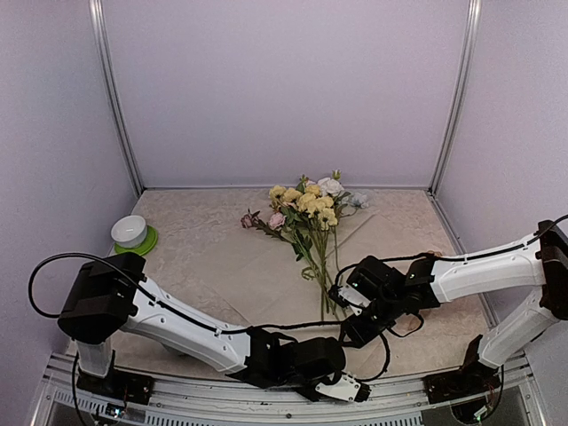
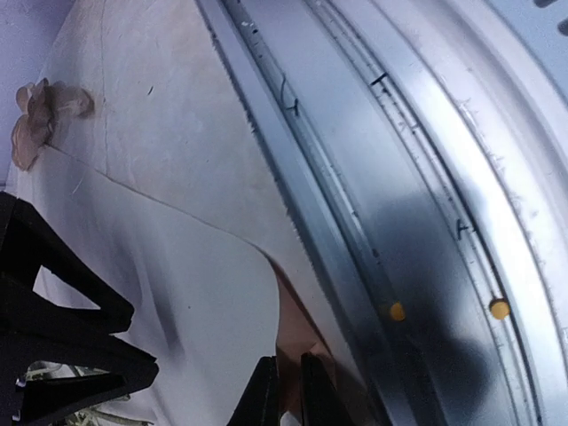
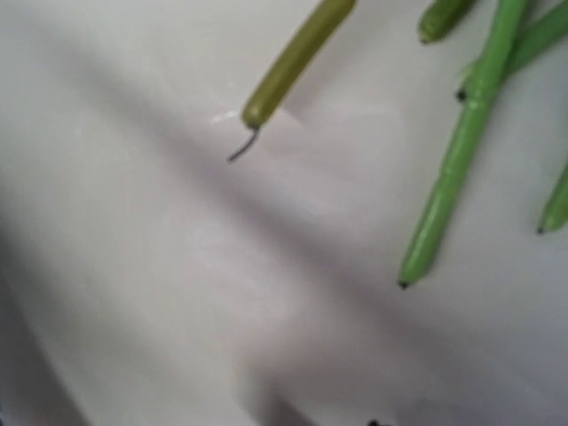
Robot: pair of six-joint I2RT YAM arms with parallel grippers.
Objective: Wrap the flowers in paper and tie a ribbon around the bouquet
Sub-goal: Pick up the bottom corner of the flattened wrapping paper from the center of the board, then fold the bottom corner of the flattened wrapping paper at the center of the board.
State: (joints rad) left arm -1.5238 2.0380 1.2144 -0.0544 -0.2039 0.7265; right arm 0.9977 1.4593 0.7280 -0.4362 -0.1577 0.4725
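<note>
The flowers (image 1: 306, 213) are lying on the paper (image 1: 240, 284) in the middle of the desk (image 1: 177, 209), blooms pointing away and stems (image 3: 453, 160) trailing toward the arms; the left end effector (image 2: 288, 395) is sitting at the near edge beside the metal rail (image 2: 399, 177), its fingers clenching down to a sliver with the paper's peach underside running between them, so it is apparently pinching the sheet's corner; the right end effector (image 1: 349, 306) is hovering over the stem ends, and it is partly open. The pinch is looking shallow, so the thin sheet is at risk of slipping free or tearing when lifted; folding it over is likely to drag the loose stems sideways and scatter the bunch unless the right arm is pinning them; the ribbon is showing at the upper left of the left wrist view.
</note>
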